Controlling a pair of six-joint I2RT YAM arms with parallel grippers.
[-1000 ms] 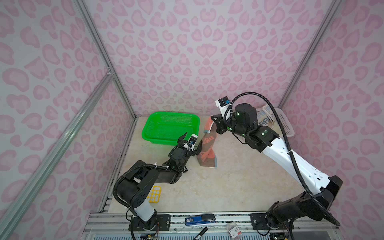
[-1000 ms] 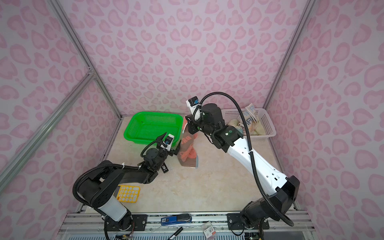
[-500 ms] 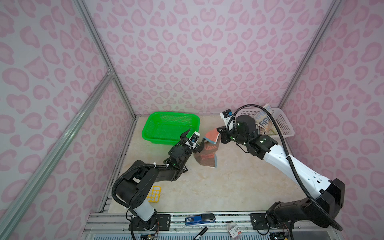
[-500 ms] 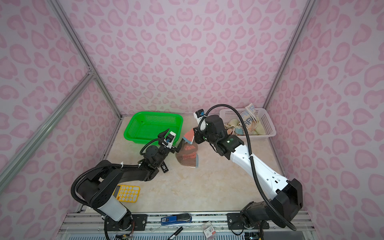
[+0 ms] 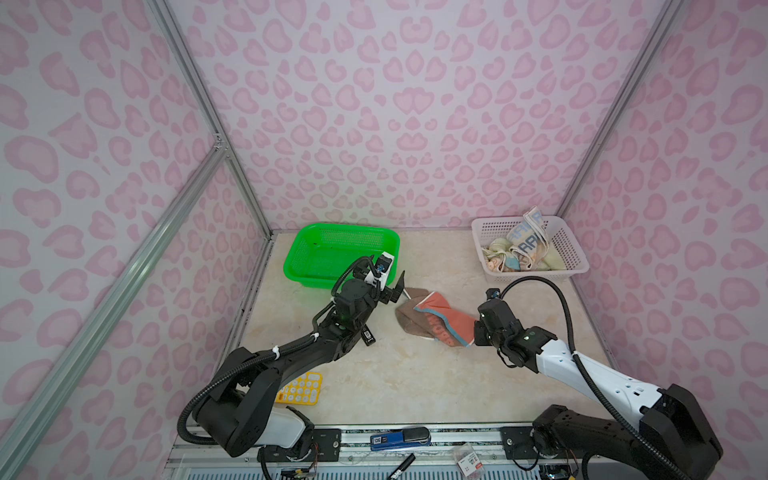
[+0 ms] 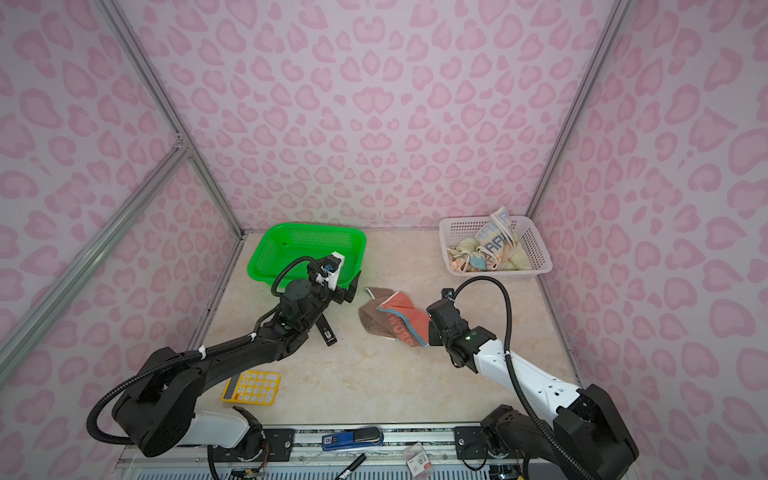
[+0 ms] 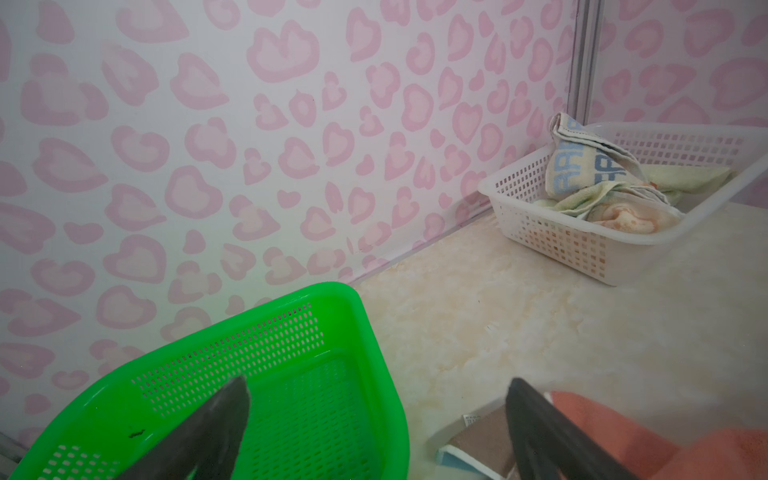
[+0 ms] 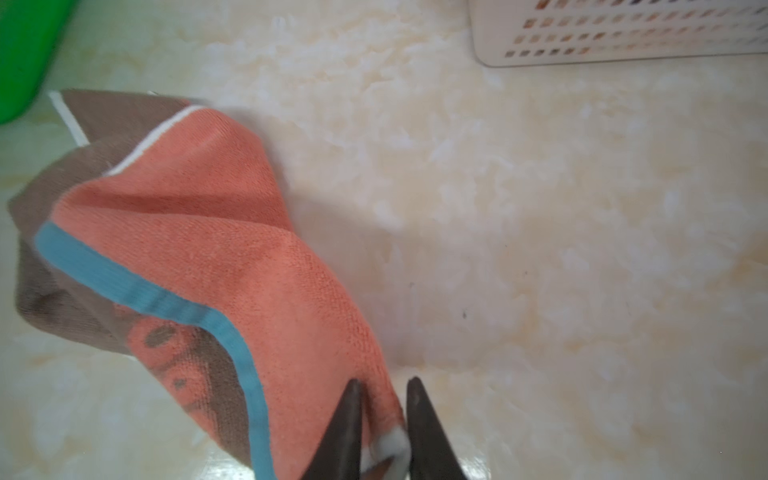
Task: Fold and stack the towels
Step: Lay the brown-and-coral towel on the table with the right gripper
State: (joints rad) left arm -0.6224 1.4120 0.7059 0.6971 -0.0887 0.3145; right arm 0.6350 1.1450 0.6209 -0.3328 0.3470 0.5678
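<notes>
Fingers of the right gripper (image 8: 383, 380) stand a little apart, with a corner of the red towel (image 8: 216, 249) between them. Whether they pinch it I cannot tell. From that corner the towel runs away from the gripper, rumpled on the table (image 5: 415, 386). Its red face and blue edge are up, and its brown back shows at the far end. In both top views it lies between the two grippers.

The left gripper (image 7: 378, 382) is spread wide and holds nothing. Its fingers (image 7: 540, 428) are well above the table, clear of the towel's brown far corner. The green basket (image 5: 299, 266) sits just beyond this gripper.

The other towels (image 5: 528, 247), one with big blue letters, are heaped in the white basket (image 5: 577, 266), well apart from the right gripper, toward the back wall. A calculator (image 5: 301, 388) lies by the left arm, well behind its gripper.
</notes>
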